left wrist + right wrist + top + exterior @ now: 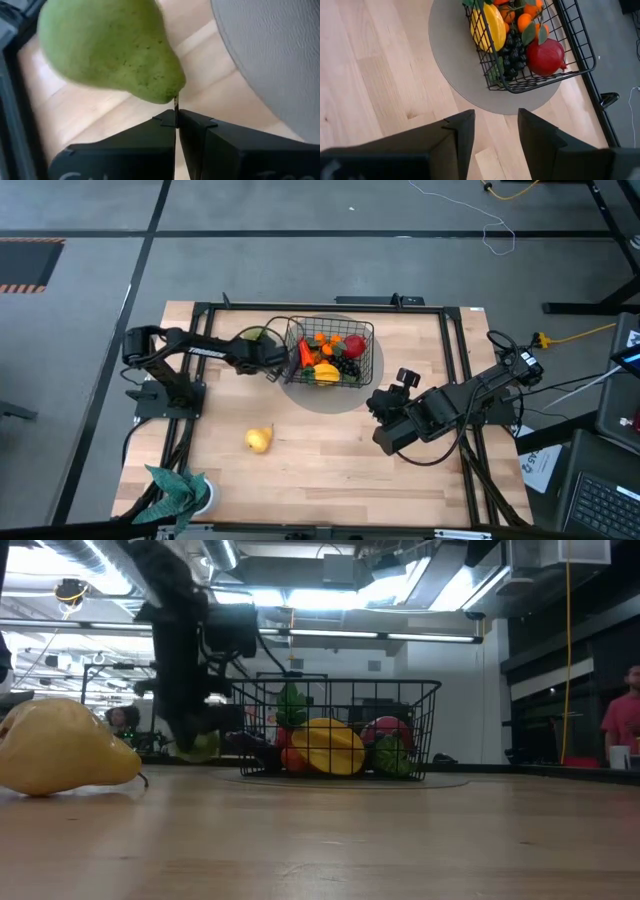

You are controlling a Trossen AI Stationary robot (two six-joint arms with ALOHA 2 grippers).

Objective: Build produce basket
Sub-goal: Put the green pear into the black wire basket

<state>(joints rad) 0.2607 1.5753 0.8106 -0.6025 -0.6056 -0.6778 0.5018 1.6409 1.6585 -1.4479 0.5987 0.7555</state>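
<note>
So the left gripper (275, 363) is sitting right beside the basket (368, 330), fingers pinched fully together on the thin stem of the green pear (107, 47), which is lying just outside the wire wall. The basket is resting on a round grey mat (455, 60) and already holding a yellow fruit (490, 25), small oranges (525, 21), dark grapes (512, 55) and a red round fruit (546, 56). A yellow pear (259, 439) is lying alone on the table (330, 470), near a teal leafy plant (178, 488). The right gripper (495, 135) is hovering beside the mat, fingers apart and holding nothing.
</note>
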